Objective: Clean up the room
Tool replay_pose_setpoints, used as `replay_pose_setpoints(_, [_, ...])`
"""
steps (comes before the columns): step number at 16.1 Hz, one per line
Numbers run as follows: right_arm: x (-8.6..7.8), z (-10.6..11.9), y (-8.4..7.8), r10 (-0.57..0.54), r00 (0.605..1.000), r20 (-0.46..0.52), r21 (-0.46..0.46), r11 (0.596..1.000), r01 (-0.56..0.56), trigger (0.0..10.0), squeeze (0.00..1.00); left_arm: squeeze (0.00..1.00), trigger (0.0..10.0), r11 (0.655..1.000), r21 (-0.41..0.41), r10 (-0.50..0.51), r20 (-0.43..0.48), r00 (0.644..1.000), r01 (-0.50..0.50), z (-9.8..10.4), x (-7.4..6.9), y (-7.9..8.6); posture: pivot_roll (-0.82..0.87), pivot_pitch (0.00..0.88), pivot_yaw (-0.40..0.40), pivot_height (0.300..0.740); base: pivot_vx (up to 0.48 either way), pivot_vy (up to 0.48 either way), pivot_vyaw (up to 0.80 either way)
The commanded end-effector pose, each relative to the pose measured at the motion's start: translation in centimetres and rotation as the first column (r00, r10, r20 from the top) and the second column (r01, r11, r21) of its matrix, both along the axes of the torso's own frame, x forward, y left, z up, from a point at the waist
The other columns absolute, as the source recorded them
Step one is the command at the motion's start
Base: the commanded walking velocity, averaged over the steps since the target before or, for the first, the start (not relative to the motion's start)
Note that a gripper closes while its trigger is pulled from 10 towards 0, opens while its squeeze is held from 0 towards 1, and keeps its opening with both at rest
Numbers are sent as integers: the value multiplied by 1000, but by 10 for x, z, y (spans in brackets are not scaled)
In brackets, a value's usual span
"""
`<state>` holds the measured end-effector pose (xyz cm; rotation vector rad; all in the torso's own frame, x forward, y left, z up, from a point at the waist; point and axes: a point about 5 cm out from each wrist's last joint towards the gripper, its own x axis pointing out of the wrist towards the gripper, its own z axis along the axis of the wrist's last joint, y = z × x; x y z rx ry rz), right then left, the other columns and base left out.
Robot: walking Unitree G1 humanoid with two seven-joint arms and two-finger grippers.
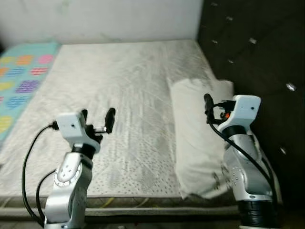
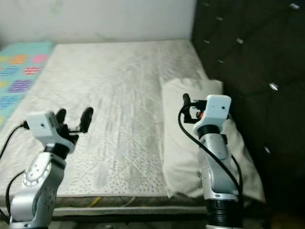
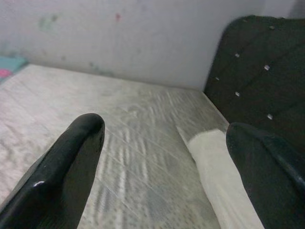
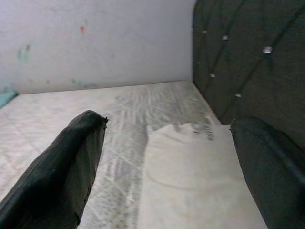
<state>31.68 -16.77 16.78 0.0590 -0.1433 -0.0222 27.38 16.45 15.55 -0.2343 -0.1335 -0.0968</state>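
A white pillow (image 1: 190, 136) lies lengthwise on the right side of a bare quilted mattress (image 1: 128, 81), against the headboard. My right gripper (image 1: 214, 109) is raised well above the pillow. Its fingers (image 4: 62, 171) stand wide apart and empty, open, with the pillow (image 4: 190, 176) between them in the right wrist view. My left gripper (image 1: 97, 118) is raised over the near left part of the mattress, open, with nothing between its fingers (image 3: 62, 176). It points across the bed toward the far wall.
A dark tufted headboard (image 1: 257, 47) rises along the right side. A pastel patchwork blanket (image 1: 19, 81) lies at the far left edge of the bed. A pale wall (image 1: 105, 19) closes the far end. The mattress's front edge (image 1: 133, 198) is close below my arms.
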Motion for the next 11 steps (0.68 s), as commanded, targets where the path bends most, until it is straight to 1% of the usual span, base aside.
replay_pose_setpoints(1, [-2, 3, 2, 0, 1000, 15, 6, 1000, 0, 10000, 0, 0, 10000, 1000, 5, 1, -22, 1000, 0, -4, 1, 2, -108, 0, 69, 740, 0, 0, 0])
replay_pose_setpoints(3, [-3, 2, 8, 16, 1000, 8, 17, 1000, -17, 10000, 0, 0, 10000, 1000, 6, -2, -17, 1000, 3, -3, 2, 0, -95, 0, 66, 740, 0, 0, 0])
replay_pose_setpoints(6, [-2, 1, 13, 24, 1000, 5, 27, 999, -24, 10000, 0, 0, 10000, 1000, 16, 14, -12, 1000, -14, -2, 0, 4, -64, 0, 67, 740, 0, 0, 0])
replay_pose_setpoints(9, [0, 1, 16, 43, 999, 0, 31, 999, -43, 10000, 0, 0, 10000, 998, 23, 64, -4, 998, -64, -1, -2, 11, -39, 0, 56, 740, 0, 0, 0])
replay_pose_setpoints(11, [1, 5, 21, 67, 998, 5, 31, 997, -67, 10000, 0, 0, 10000, 995, 23, 93, -16, 996, -92, -3, -5, 15, -32, 0, 59, 740, 0, 0, 0])
